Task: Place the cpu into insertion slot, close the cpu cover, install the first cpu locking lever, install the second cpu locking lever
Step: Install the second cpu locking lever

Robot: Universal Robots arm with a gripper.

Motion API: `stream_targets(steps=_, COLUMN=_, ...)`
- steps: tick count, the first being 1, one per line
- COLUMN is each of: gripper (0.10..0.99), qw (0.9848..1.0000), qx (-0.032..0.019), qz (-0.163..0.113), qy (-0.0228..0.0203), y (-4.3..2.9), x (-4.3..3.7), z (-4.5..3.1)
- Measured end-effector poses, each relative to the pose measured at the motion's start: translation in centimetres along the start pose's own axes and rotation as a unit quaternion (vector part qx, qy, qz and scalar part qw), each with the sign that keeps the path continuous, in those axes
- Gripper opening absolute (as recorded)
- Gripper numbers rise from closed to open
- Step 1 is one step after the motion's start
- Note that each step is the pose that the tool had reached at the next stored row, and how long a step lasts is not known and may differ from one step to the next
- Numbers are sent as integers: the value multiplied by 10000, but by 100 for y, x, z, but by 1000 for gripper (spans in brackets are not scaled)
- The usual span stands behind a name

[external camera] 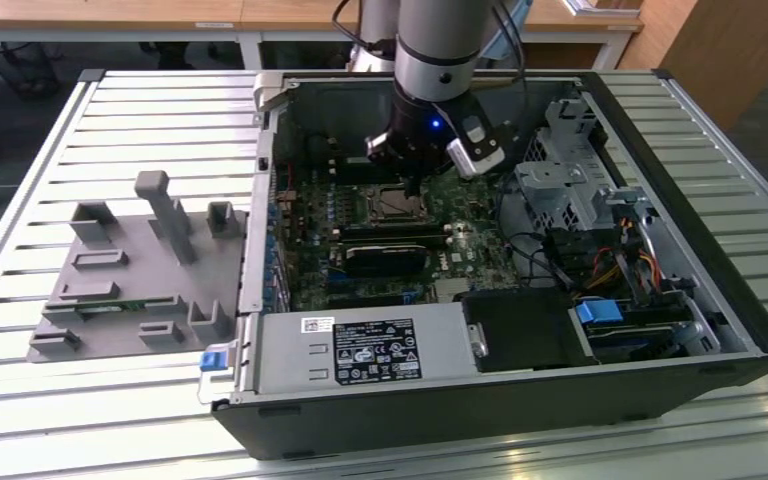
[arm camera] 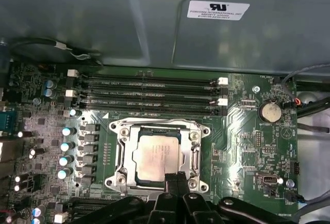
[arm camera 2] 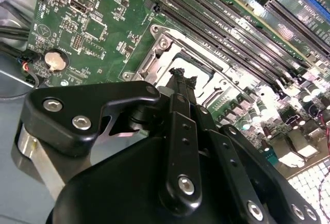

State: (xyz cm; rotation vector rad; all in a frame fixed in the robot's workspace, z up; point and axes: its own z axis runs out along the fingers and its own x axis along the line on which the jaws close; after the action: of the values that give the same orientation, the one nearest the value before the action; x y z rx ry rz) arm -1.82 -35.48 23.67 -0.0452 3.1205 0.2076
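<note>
A: Nearest the exterior camera: the black computer case [external camera: 491, 410], side open, lying on a slatted metal worktop [external camera: 37, 420]. Power supply [external camera: 357, 355] along its near edge.

B: To the exterior view's left of the case?

A: A grey fixture block [external camera: 131, 280] with upright posts, well apart from the arm.

B: Farther in?

A: The green circuit board [external camera: 344, 250]. The insertion slot [external camera: 395, 203] sits toward its far part, memory slots [arm camera: 149, 92] just beside it.

B: The cpu?

A: The cpu [arm camera: 157, 155] lies flat in the insertion slot, silvery face up, in the first wrist view. The cpu cover [arm camera: 196, 152] is down around it, its frame bordering the chip through the central window.

B: The pincer?

A: The pincer [arm camera: 175, 178] has its fingers [arm camera 2: 180, 79] drawn together into one narrow black tip, nothing between them. The tip is right at the edge of the cover frame; I cannot tell whether it touches.

B: Beyond that?

A: The arm [external camera: 444, 50] rises over the far wall of the case.
</note>
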Motion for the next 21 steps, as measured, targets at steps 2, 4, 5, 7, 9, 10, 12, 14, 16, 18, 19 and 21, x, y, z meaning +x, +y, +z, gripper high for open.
stream_targets(steps=2, gripper=106, qw=10000, qx=-12, qz=1, qy=2, y=-22, x=1, z=0)
stream_targets(steps=4, gripper=106, qw=10000, qx=-13, qz=-2, qy=9, y=-48, x=2, z=2)
stream_targets(steps=5, gripper=106, qw=10000, qx=-12, qz=-7, qy=14, y=-61, x=2, z=3)
stream_targets(steps=7, gripper=106, qw=10000, qx=-12, qz=-20, qy=25, y=-83, x=3, z=6)
stream_targets(steps=9, gripper=106, qw=10000, qx=-13, qz=-31, qy=32, y=-107, x=3, z=8)
stream_targets(steps=10, gripper=106, qw=10000, qx=-13, qz=-33, qy=33, y=-123, x=4, z=7)
stream_targets(steps=12, gripper=106, qw=10000, qx=-16, qz=-33, qy=33, y=-147, x=5, z=6)
stream_targets(steps=14, gripper=106, qw=10000, qx=-17, qz=-33, qy=33, y=-153, x=5, z=6)
stream_targets(steps=16, gripper=106, qw=10000, qx=-18, qz=-34, qy=33, y=-167, x=6, z=5)
stream_targets(steps=18, gripper=106, qw=10000, qx=-19, qz=-35, qy=33, y=-185, x=7, z=5)
stream_targets(steps=19, gripper=106, qw=10000, qx=-18, qz=-38, qy=34, y=-195, x=8, z=4)
stream_targets(steps=21, gripper=106, qw=10000, qx=-19, qz=-43, qy=34, y=-212, x=18, z=2)
